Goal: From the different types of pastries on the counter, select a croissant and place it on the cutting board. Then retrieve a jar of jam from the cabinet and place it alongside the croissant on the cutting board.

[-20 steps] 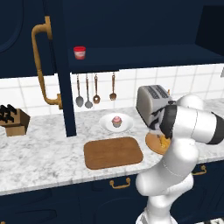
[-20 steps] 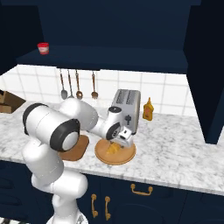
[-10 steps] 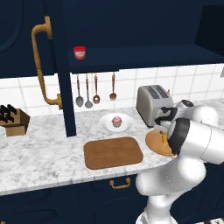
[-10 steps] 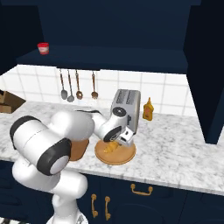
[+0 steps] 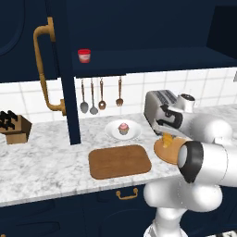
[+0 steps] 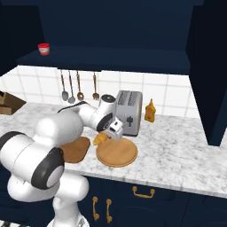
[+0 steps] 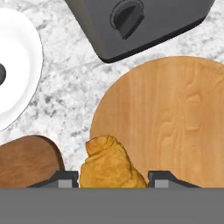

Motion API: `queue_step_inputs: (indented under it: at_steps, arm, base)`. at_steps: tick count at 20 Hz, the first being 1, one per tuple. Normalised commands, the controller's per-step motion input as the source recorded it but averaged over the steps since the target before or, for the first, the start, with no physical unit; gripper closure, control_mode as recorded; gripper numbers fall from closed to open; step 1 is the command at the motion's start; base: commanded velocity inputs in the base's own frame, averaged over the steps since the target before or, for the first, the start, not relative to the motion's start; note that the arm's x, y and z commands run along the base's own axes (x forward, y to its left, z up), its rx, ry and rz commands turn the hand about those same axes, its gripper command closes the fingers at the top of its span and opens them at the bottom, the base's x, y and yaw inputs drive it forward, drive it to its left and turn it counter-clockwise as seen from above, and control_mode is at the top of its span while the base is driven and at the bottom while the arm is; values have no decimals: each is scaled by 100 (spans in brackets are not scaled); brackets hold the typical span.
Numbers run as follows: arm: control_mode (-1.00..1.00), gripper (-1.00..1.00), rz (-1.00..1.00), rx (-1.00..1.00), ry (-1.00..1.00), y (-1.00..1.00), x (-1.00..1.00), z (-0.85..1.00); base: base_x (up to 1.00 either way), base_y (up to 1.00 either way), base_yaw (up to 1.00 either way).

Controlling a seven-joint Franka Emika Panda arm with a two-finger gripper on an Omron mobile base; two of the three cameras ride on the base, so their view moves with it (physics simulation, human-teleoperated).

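My gripper (image 7: 111,180) is shut on the golden croissant (image 7: 109,168), which sits between the two fingertips (image 7: 65,179). The croissant (image 6: 99,138) hangs at the left edge of the round wooden plate (image 6: 117,152), just above it. The brown cutting board (image 5: 119,161) lies on the counter (image 5: 41,166) to the left of my gripper (image 5: 165,138). On a white plate (image 5: 135,133) behind the board stands the pink cupcake (image 5: 123,128). The red-lidded jar of jam (image 5: 84,55) stands on the shelf of the open cabinet (image 5: 139,62), whose door carries a brass handle (image 5: 42,69).
A silver toaster (image 5: 159,106) stands right behind the round plate. Utensils (image 5: 101,95) hang on the tiled wall, and a knife block (image 5: 14,127) is at the far left. A yellow bottle (image 6: 150,111) stands right of the toaster (image 6: 128,113).
The jaws have closed on the croissant, and the hand has carried it from the middle of the round plate towards the plate's left edge.
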Motion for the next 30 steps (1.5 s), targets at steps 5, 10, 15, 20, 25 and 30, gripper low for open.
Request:
queue_step_inputs:
  at_steps: [5,10,15,20,25,30]
  arm:
    - [-100,100,5,-1,2,77,0,3]
    - [-100,100,10,-9,0,71,6,-13]
    - [-100,100,12,-9,0,58,9,-16]
    - [-100,100,7,-5,0,16,33,-29]
    - [-100,100,4,-4,0,20,0,-24]
    - [-100,100,4,-4,0,10,5,-25]
  base:
    - [0,0,0]
    - [0,0,0]
    - [0,0,0]
    - [0,0,0]
    - [0,0,0]
    - [0,0,0]
